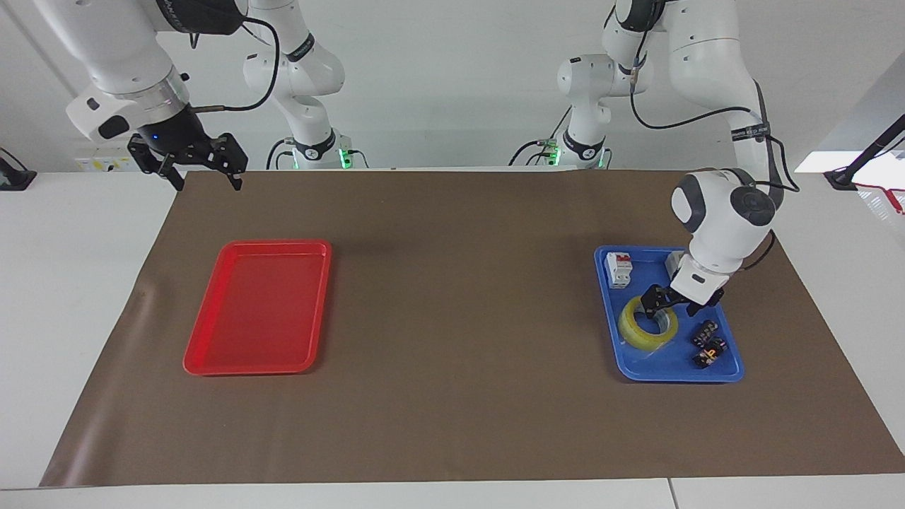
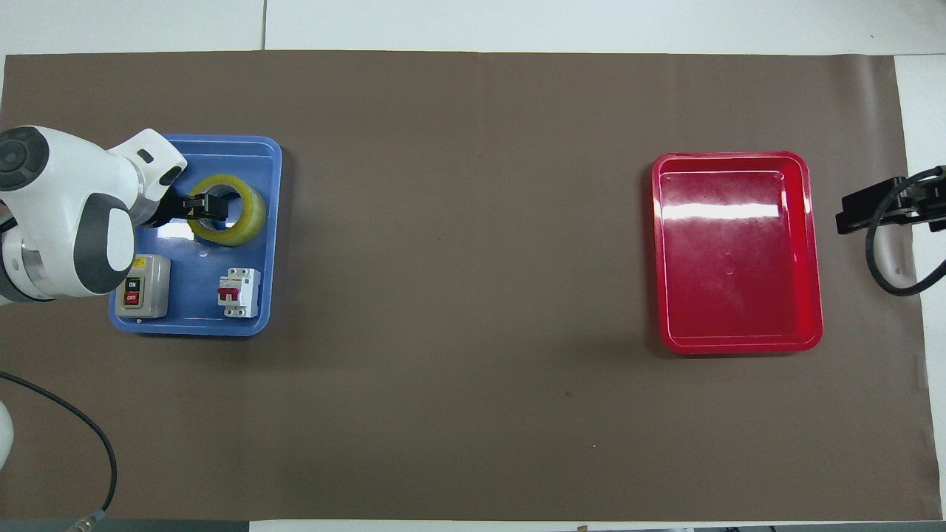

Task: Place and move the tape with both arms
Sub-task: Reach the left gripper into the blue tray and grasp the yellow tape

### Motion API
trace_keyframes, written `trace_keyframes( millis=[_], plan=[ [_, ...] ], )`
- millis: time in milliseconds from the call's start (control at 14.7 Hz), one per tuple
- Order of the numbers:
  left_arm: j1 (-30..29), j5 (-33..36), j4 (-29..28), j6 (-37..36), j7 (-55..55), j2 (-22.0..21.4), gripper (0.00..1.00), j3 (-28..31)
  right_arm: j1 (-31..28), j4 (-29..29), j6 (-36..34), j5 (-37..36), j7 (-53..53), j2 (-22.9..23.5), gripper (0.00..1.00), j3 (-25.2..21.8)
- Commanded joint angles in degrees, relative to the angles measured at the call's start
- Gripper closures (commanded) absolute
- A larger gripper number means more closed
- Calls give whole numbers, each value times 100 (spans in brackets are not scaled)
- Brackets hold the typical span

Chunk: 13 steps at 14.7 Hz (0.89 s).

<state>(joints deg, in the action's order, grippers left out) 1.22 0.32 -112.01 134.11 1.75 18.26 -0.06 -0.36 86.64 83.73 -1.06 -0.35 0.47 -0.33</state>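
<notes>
Tape (image 1: 647,324) lies flat in blue tray (image 1: 732,366), hole axis vertical. Left claw (image 1: 668,299) is set directly over its rim w/ fingers spread, nothing gripped; a straight drop is judged enough. Right claw (image 1: 189,166), open, waits well apart near red tray (image 1: 212,353).

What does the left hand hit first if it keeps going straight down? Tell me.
Most likely the tape: the open left hand points down at its rim in the blue tray, one finger seemingly over the core hole. Contact is unclear.
</notes>
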Motion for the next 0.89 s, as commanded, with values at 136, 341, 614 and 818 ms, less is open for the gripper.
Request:
trace_keyframes(
  millis=[136, 341, 614, 818],
  plan=[
    [-16, -40, -75, 133, -51, 20, 33, -3, -70, 29, 30, 53, -114, -38, 0, 6],
    [-25, -40, -67, 115, -552, 20, 100, -3, -70, 29, 30, 62, -114, -38, 0, 15],
    [1, -40, -23, -24, -614, -111, 100, -11, -70, 29, 30, 62, -106, -38, 0, 15],
    [106, -40, 108, -673, -623, -506, 100, -20, -70, 29, 30, 62, -114, -38, 0, 6]
  ],
)
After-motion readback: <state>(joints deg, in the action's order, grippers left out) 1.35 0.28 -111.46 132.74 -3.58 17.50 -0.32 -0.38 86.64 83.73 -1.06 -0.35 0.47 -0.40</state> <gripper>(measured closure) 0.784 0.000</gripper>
